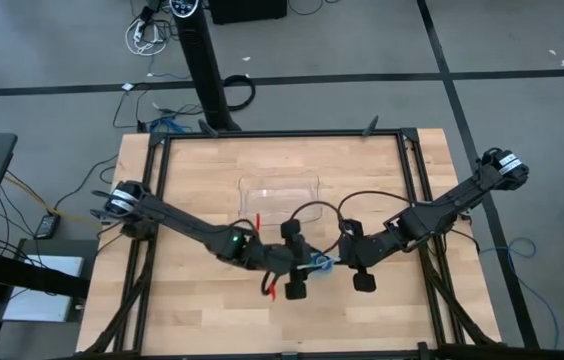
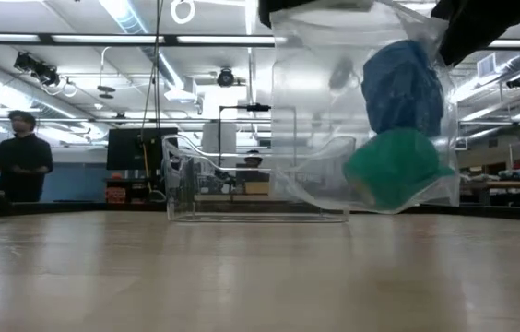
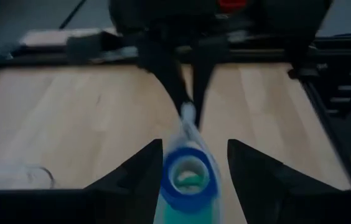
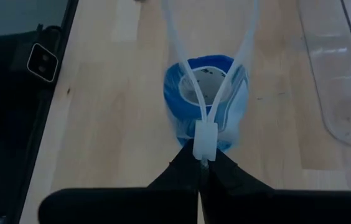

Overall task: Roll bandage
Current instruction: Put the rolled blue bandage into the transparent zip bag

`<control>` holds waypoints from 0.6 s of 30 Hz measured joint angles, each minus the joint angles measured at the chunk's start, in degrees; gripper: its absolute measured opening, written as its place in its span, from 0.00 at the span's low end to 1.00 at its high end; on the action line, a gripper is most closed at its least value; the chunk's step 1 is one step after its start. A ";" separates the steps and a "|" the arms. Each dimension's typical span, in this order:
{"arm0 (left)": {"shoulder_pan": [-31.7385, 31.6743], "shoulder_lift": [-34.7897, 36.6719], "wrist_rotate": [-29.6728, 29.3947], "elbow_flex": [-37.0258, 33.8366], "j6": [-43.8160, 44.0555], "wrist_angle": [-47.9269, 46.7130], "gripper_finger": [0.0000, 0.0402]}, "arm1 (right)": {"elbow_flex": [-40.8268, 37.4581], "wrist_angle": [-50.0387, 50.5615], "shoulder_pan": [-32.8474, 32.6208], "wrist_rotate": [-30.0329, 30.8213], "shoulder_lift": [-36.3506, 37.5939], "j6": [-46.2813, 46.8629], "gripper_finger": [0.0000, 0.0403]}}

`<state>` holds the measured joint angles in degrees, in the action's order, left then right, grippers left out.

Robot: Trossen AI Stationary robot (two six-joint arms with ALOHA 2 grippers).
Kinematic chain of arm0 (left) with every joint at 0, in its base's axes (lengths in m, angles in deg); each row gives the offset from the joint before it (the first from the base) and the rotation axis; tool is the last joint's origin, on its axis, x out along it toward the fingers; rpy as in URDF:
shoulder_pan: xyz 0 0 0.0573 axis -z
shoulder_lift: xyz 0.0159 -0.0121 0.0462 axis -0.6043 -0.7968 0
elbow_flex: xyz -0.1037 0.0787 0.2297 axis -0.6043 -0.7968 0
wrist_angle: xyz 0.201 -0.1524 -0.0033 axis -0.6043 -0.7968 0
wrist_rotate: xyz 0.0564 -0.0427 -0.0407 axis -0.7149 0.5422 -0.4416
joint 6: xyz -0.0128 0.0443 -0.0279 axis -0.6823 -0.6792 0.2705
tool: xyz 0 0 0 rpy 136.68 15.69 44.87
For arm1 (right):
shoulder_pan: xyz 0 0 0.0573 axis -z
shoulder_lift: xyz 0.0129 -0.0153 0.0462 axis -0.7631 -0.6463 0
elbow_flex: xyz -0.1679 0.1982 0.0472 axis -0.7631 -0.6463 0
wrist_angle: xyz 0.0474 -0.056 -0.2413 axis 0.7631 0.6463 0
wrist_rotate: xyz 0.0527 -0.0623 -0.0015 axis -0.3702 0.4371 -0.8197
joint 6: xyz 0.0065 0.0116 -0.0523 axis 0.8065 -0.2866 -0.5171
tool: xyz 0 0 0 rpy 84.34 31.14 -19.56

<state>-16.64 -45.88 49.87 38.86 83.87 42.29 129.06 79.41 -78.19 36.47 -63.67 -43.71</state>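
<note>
No legible writing is being shown, while the left gripper (image 1: 302,275) is being held spread at 9 o'clock of the rolled bandage (image 1: 319,266), which is being dangled in a clear bag (image 2: 371,120) pinched by the right gripper (image 1: 340,262) above the wooden table (image 1: 192,190), a person (image 2: 22,157) being glimpsed in the room beyond.

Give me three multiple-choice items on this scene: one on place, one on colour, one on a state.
1. The bandage is: A on the floor; B in the clear bag; C unrolled flat on the table.
2. The block below it is: A red; B teal-green; C yellow.
3. The left gripper is: A open; B shut on the block; C unseen.
Key: B, it shows through the clear bag that the right gripper pinches; B, the low view shows its colour; A, its fingers stand apart beside the roll.
</note>
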 joint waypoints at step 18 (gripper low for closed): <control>-2.32 -5.81 1.93 -0.04 -6.90 11.44 0.47 | 0.02 -0.57 0.88 0.85 -5.98 -1.09 0.00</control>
<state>-18.95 -51.69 51.80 38.81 76.97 53.73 129.08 78.85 -77.31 37.32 -69.64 -44.80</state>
